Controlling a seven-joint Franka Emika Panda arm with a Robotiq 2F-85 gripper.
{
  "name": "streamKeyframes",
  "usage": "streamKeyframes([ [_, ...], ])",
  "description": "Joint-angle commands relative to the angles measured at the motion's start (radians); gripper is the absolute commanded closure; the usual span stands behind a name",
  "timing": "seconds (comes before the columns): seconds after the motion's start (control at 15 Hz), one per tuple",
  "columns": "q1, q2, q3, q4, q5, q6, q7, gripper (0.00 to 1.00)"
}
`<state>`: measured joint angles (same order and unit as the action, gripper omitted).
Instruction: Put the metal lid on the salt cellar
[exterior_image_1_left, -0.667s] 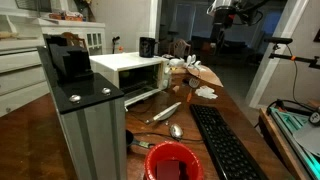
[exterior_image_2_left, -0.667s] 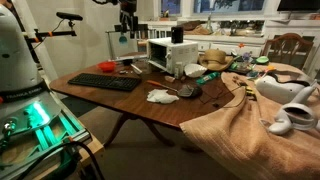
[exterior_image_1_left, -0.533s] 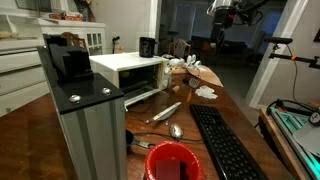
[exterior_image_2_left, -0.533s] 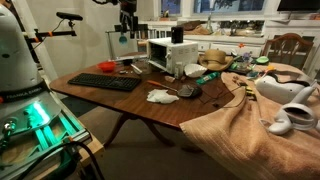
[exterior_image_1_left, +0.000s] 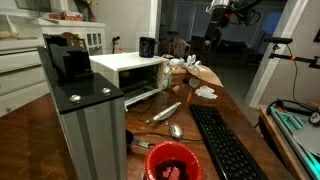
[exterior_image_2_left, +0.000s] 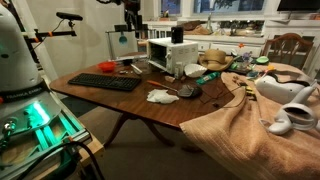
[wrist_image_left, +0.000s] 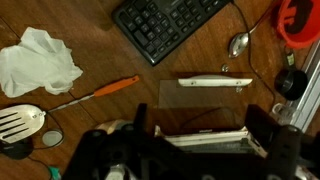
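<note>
My gripper hangs high above the table, seen in both exterior views. Its two dark fingers are spread apart with nothing between them. In the wrist view a small round metal disc, possibly the lid, lies at the lower left next to a slotted spatula. I cannot pick out the salt cellar with certainty in any view. A white toaster oven lies off to the side of the gripper.
A black keyboard, a crumpled white tissue, an orange-handled spatula, a spoon and a red bowl lie on the wooden table. A metal post stands near the camera.
The gripper has shifted very slightly while staying high above the table. Nothing on the table has moved.
</note>
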<state>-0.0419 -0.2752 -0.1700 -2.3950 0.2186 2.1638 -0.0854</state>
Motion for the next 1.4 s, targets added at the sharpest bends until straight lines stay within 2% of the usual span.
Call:
streamKeyframes([
  [0.0, -0.051, 0.116, -0.02, 0.094, 0.035, 0.086, 0.044, 0.0],
  [0.47, -0.121, 0.322, -0.046, 0.223, 0.073, 0.258, 0.112, 0.0],
  [1.07, -0.224, 0.552, -0.043, 0.336, 0.179, 0.33, 0.106, 0.0],
  [1.13, -0.231, 0.57, -0.042, 0.342, 0.176, 0.338, 0.112, 0.25],
  [1.2, -0.238, 0.583, -0.04, 0.347, 0.177, 0.348, 0.111, 0.26],
  [1.33, -0.252, 0.608, -0.038, 0.358, 0.174, 0.353, 0.111, 0.44],
])
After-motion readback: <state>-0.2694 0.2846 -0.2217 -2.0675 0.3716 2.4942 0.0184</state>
